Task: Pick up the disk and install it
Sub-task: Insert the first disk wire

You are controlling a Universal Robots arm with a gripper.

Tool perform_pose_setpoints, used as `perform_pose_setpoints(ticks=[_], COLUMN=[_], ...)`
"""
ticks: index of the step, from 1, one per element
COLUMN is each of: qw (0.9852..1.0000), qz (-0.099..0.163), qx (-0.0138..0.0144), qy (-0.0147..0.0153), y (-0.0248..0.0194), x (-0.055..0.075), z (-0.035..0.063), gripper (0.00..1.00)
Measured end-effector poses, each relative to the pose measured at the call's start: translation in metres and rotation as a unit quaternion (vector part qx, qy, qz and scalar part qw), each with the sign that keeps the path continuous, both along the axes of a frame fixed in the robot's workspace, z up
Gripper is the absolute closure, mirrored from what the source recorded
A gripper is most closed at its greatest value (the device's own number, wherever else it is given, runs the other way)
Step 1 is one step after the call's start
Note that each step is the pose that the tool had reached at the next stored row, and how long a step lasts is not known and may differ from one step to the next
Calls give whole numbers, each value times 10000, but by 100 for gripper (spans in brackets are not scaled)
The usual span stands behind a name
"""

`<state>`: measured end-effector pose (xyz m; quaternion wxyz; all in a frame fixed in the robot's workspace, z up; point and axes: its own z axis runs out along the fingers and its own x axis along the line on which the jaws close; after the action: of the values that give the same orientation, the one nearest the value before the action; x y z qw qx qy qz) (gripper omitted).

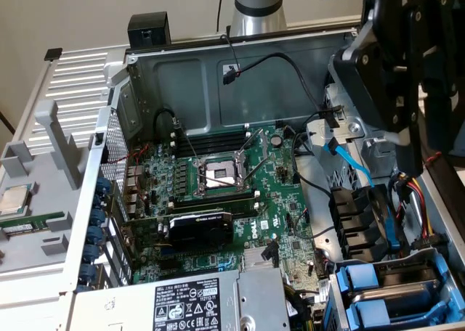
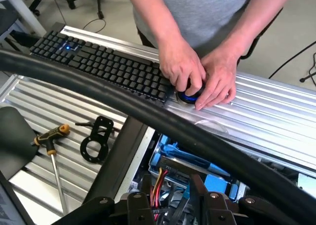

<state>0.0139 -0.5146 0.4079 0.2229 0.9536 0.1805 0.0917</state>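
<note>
Ribbed aluminium surface [image 1: 73, 70], open computer case [image 1: 189, 70] lying flat on it, motherboard [image 1: 283, 200] up. Pincer [image 2: 168, 193] hangs over the drive corner of the case at the exterior view's right; jaws stand part way apart, nothing between them, wires visible through the gap. Disk [image 1: 392, 296] sits in the bay [image 1: 443, 262] in that corner, one of two blue-framed units stacked close together; cannot tell which of the two is meant, nor whether it is fully seated. Hazards, as judged from here. Clutter first: red and yellow wires [image 2: 159, 178] run beneath the jaws and a blue cable [image 1: 356, 164] loops just beside the bay, so a descent slightly off line could pinch or drag a lead instead of meeting the carrier. Black hose [image 2: 148, 111] crosses in front of the wrist camera; it could catch on the case wall during a tilt. Blue plastic frame looks smooth, so a shallow hold may slip. Bare CPU socket [image 1: 220, 173] lies open near mid-case; a dropped disk carried over it would do damage. Person's hands [image 2: 180, 62] rest on a blue-lit knob [image 2: 190, 95] beside a keyboard [image 2: 108, 67], apart from the case, low concern.
</note>
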Motion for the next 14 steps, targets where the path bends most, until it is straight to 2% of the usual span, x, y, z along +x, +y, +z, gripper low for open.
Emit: perform_pose_setpoints(ticks=[5,12,14], qw=[9999,9989,9988], qz=[117,470,492], qx=[6,6,7], qy=[-1,0,-2], y=[-2,-2,-42], x=[-74,-134,-141], z=[59,70,70], gripper=[57,57,57])
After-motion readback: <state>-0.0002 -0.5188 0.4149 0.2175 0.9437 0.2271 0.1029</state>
